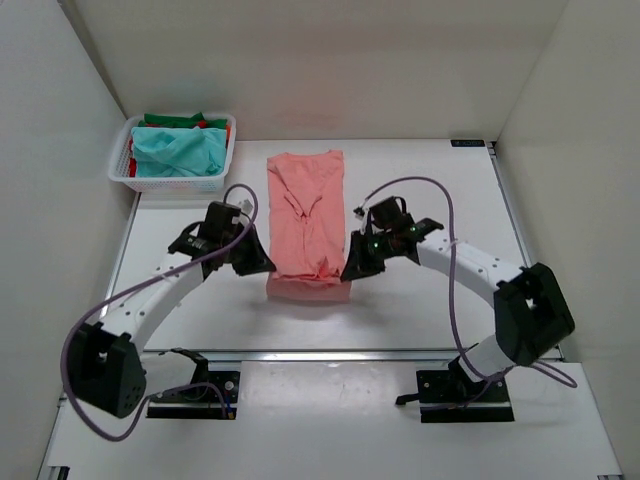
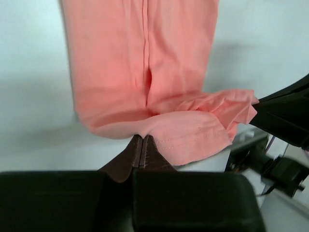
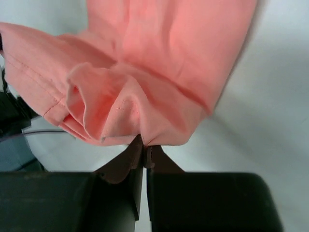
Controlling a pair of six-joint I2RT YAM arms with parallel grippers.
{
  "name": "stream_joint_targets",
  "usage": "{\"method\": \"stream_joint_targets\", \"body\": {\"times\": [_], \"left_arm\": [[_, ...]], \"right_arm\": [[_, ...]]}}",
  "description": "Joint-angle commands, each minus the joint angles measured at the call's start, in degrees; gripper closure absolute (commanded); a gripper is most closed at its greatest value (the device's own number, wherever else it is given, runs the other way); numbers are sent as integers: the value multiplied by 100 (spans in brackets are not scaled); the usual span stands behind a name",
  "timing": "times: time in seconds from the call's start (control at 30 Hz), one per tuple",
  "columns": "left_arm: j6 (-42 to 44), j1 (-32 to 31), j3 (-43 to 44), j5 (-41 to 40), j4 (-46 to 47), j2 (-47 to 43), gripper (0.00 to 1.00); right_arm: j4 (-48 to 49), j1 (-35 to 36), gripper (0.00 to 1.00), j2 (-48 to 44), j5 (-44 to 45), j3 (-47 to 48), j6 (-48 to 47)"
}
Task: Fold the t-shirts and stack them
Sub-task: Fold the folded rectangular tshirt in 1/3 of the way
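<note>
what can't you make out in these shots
1. Top view: the teal shirt lies on top in the basket; how many shirts lie under it cannot be counted.
2. Top view: the left end effector and right end effector hide short stretches of the side edges of the pink shirt.
3. Wrist views: the top edge cuts off the pink shirt's far end.

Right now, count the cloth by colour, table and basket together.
Salmon-pink t-shirt: 1
Teal t-shirt: 1
Green cloth: 1 patch showing
Red cloth: more than 1 patch showing
Total: 4 colours; 1 on the table, 3 in the basket; buried pieces cannot be counted.
</note>
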Motion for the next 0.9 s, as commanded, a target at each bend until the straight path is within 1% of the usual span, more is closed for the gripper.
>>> {"method": "stream_joint_targets", "body": {"times": [0.0,0.07,0.1,0.13,0.27,0.4,0.43,0.53,0.57,0.6,0.67,0.7,0.77,0.8,0.83,0.87], "left_arm": [[315,401,577,100,313,524,100],[333,586,936,73,436,859,100],[333,630,1060,56,454,1130,100],[359,691,1166,73,541,1376,100],[403,911,1552,91,884,2141,100],[386,1148,1992,12,1139,2775,100],[403,1123,2036,21,1218,2994,100],[447,1210,2466,-76,1359,3513,100],[386,1237,2676,-76,1403,3723,100],[325,1280,2861,11,1456,3917,97],[211,1377,3161,186,1623,4207,87],[62,1430,3310,275,1701,4331,73],[-167,1501,3425,372,1869,4420,65],[-377,1588,3452,346,2122,4359,59],[-588,1632,3321,294,2315,4271,53],[-642,1693,3163,267,2439,4201,51]], "right_arm": [[-494,-443,100,578,-194,884,-897],[-625,-646,100,1112,-193,1577,-1143],[-740,-742,100,1420,-211,1729,-1240],[-819,-821,100,1562,-211,2096,-1371],[-1188,-1024,100,2659,-211,3457,-1723],[-1320,-1191,100,3547,-255,4383,-1777],[-1356,-1244,100,3663,-255,4698,-1777],[-1426,-1384,100,4312,-264,5455,-1795],[-1478,-1428,99,4401,-290,5761,-1812],[-1505,-1498,99,4594,-230,6043,-1760],[-1541,-1569,89,4841,-299,6395,-1707],[-1471,-1622,77,4946,-412,6588,-1637],[-1226,-1701,74,4921,-475,6582,-1487],[-980,-1727,71,4869,-501,6477,-1400],[-839,-1771,59,4711,-467,6241,-1277],[-576,-1798,54,4501,-449,6143,-1215]]}}
